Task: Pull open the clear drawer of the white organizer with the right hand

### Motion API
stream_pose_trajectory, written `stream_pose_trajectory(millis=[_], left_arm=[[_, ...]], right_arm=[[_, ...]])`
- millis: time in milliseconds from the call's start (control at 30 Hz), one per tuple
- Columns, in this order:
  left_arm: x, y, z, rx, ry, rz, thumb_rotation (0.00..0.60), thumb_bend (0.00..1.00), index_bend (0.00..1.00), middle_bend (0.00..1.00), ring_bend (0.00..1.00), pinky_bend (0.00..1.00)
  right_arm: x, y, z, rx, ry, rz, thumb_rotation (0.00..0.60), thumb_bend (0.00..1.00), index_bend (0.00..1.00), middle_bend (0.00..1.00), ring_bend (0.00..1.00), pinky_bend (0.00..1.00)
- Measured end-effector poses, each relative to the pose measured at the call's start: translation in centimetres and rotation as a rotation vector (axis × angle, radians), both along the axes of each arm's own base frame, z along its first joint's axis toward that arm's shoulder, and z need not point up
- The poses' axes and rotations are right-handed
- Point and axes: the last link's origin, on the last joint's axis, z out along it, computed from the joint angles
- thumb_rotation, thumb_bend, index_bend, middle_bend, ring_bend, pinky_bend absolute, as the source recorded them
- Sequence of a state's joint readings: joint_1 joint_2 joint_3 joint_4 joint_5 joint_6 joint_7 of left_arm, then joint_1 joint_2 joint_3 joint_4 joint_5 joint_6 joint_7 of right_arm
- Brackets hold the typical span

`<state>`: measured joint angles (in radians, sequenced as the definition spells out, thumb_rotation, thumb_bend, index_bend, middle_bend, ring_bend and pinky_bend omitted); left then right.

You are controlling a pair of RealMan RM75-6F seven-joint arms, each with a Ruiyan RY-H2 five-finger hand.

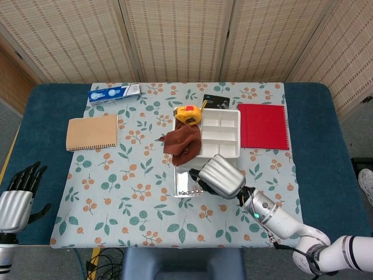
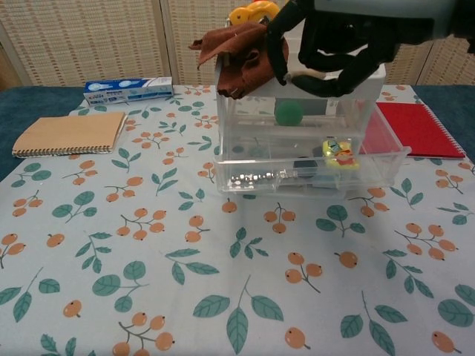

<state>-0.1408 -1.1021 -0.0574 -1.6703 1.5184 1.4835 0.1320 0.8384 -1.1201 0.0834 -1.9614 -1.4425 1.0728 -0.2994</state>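
Note:
The white organizer [image 1: 220, 133] stands at mid-table, a brown cloth [image 1: 182, 143] draped over its left side. Its clear drawer [image 2: 312, 174] is pulled out toward me, holding a green ball [image 2: 289, 113], a yellow toy [image 2: 338, 150] and small metal bits [image 2: 252, 179]. My right hand [image 2: 334, 44] hangs above the drawer with fingers curled in on nothing, clear of the drawer walls. From the head view the right hand [image 1: 220, 176] covers most of the drawer [image 1: 185, 185]. My left hand [image 1: 16, 195] stays over the table's left end, fingers apart and holding nothing.
A yellow tape measure [image 1: 189, 113] sits behind the cloth. A red notebook [image 1: 263, 125] lies right of the organizer, a tan notebook [image 1: 91, 132] at the left, a blue box [image 1: 113, 92] at the back left, and a black item [image 1: 215, 101] behind the organizer.

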Motion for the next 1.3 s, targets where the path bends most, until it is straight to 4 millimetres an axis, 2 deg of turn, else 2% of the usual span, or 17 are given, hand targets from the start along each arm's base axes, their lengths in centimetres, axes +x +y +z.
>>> stream_pose_trajectory(millis=[167,300,567,700,800,1000,1133,1200,1300], left_arm=[[0.2,0.1,-0.1,-0.003,0.000,-0.006,0.600,0.20,0.07,0.04,0.07,0.11],[0.3,0.1,-0.3,-0.012,-0.002,-0.008,0.600,0.20,0.07,0.04,0.07,0.11],[0.9,0.4,-0.8,-0.025,-0.002,-0.027,0.600,0.20,0.07,0.04,0.07,0.11],[1.0,0.4,-0.8,-0.025,0.003,-0.025,0.600,0.20,0.07,0.04,0.07,0.11],[1.1,0.4,-0.7,-0.024,0.009,-0.025,0.600,0.20,0.07,0.04,0.07,0.11],[1.3,0.2,-0.5,-0.020,0.016,-0.022,0.600,0.20,0.07,0.04,0.07,0.11],[1.4,0.1,-0.6,-0.025,0.017,-0.019,0.600,0.20,0.07,0.04,0.07,0.11],[1.4,0.1,-0.6,-0.026,0.018,-0.020,0.600,0.20,0.07,0.04,0.07,0.11],[1.4,0.1,-0.6,-0.027,0.018,-0.020,0.600,0.20,0.07,0.04,0.07,0.11]], right_arm=[[-2.5,1.1,1.8,-0.033,-0.020,-0.035,0.600,0.54,0.58,0.92,1.00,1.00],[-5.7,2.0,3.0,-0.064,-0.007,-0.113,0.600,0.54,0.58,0.93,1.00,1.00],[-11.9,1.8,3.6,-0.093,0.047,-0.267,0.600,0.54,0.58,0.93,1.00,1.00],[-14.8,1.7,2.3,-0.069,0.055,-0.338,0.600,0.54,0.58,0.92,1.00,1.00],[-16.3,1.6,1.0,-0.043,0.062,-0.368,0.600,0.54,0.58,0.92,1.00,1.00],[-18.0,1.3,-1.9,-0.007,0.091,-0.362,0.600,0.54,0.58,0.91,1.00,1.00],[-18.1,1.3,-3.6,0.027,0.097,-0.341,0.600,0.52,0.56,0.89,1.00,1.00],[-18.0,1.3,-4.4,0.043,0.100,-0.329,0.600,0.47,0.50,0.89,1.00,1.00],[-17.8,1.3,-4.9,0.049,0.108,-0.324,0.600,0.34,0.39,0.90,1.00,1.00]])
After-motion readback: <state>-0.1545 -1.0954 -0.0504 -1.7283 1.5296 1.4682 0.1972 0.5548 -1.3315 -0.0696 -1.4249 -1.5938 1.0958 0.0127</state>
